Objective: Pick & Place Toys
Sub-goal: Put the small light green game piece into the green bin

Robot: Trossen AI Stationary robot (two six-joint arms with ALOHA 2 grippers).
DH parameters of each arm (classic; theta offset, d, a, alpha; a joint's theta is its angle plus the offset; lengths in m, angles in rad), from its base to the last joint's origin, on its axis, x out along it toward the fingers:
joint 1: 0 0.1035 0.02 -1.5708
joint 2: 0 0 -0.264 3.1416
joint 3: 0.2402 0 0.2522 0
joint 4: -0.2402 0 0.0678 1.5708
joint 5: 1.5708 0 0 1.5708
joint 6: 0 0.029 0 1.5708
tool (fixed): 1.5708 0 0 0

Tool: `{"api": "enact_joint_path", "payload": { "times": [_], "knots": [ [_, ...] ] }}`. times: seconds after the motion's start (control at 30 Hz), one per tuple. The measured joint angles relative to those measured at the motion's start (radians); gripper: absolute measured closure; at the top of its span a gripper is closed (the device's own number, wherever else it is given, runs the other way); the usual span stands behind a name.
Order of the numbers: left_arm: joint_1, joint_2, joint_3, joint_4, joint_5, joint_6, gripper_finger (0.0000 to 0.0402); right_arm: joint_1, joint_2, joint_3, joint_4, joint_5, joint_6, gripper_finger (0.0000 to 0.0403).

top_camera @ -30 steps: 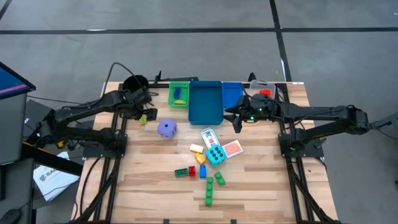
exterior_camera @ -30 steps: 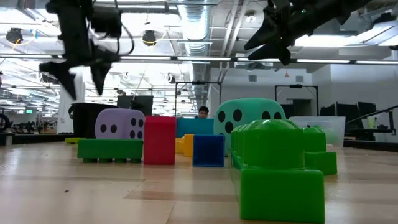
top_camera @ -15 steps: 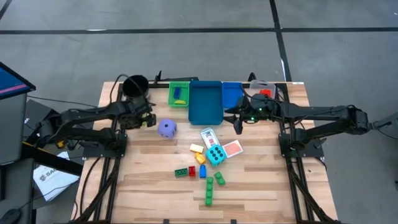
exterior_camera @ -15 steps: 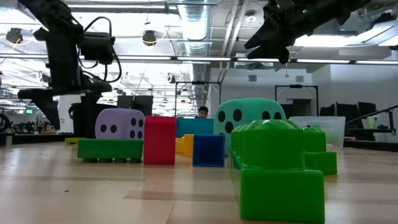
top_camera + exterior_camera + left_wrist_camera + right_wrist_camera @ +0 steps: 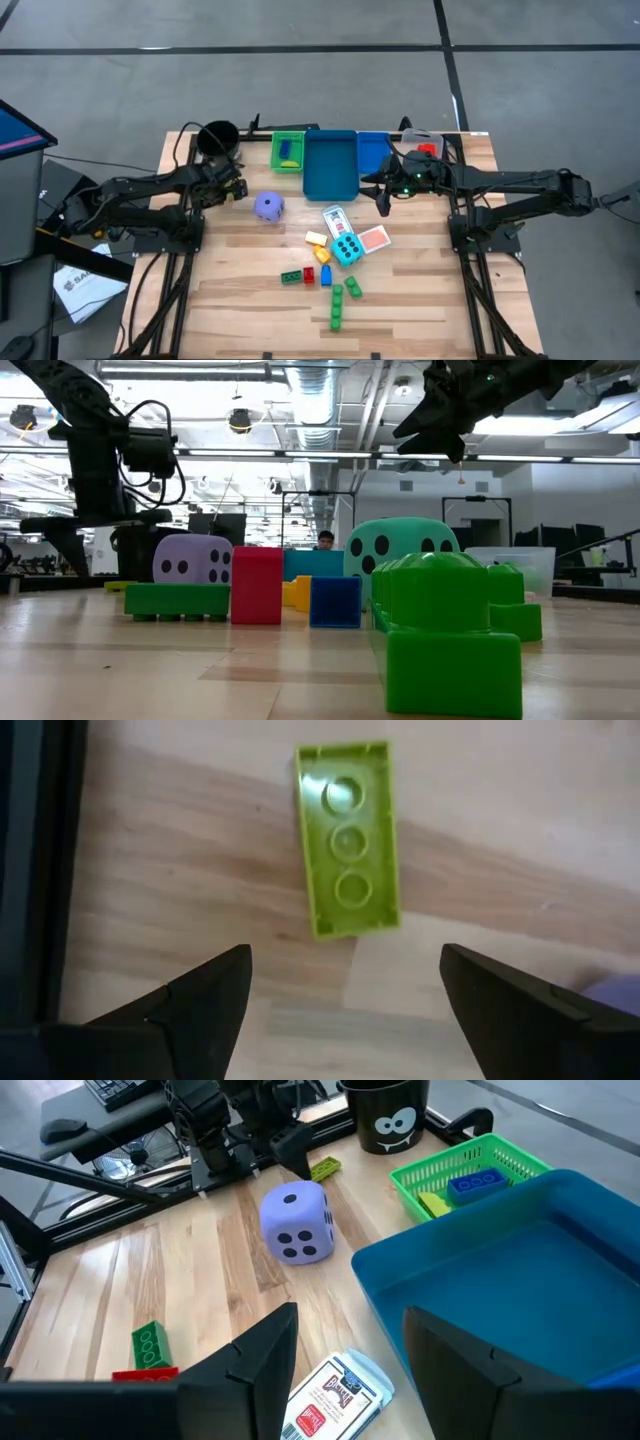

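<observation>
A lime-green brick [image 5: 348,840] lies flat on the table with its hollow side up, left of the purple die [image 5: 268,206]. My left gripper [image 5: 345,990] is open and empty just above the brick, fingers pointing down, near the table's far left [image 5: 233,190]. My right gripper [image 5: 355,1370] is open and empty, held high above the table beside the blue bin [image 5: 331,164]. The cyan dotted die [image 5: 347,249], playing cards [image 5: 337,220] and several small bricks [image 5: 325,275] lie mid-table.
A black cup [image 5: 217,137] stands at the far left corner. A green basket [image 5: 288,151] holding a blue and a yellow brick, a second blue bin [image 5: 373,150] and a clear bin [image 5: 423,143] line the far edge. Bare wood lies toward the near edge.
My left gripper has come down toward the table and a little toward the near edge, uncovering the black cup, and now hangs low over the lime-green brick.
</observation>
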Motion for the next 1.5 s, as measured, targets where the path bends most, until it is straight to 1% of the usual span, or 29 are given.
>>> {"api": "enact_joint_path", "payload": {
  "times": [0.13,0.33,0.67,0.9,1.03,1.17,1.5],
  "knots": [
    [0.013,0.000,0.000,0.031,-0.037,0.002,0.0085,0.000,0.000,0.000,0.000,0.000,0.000,0.0223],
    [0.020,0.008,0.000,0.035,-0.091,0.002,0.0085,0.000,0.000,0.000,0.000,0.000,0.000,0.0223],
    [0.019,0.111,0.000,0.117,-0.097,0.027,0.0085,0.000,0.000,0.000,0.000,0.000,0.000,0.0223],
    [0.019,0.152,0.001,0.126,-0.094,0.047,0.0089,0.000,0.000,0.000,0.000,0.000,0.001,0.0223],
    [0.019,0.156,0.001,0.125,-0.097,0.071,0.0109,0.000,0.000,0.000,0.000,0.001,0.000,0.0223],
    [0.019,0.156,0.001,0.121,-0.100,0.072,0.0137,0.000,0.000,0.000,0.000,0.001,0.000,0.0223],
    [0.019,0.157,0.000,0.136,-0.107,0.073,0.0236,0.000,0.000,0.000,0.000,0.003,0.001,0.0223]
  ]
}}
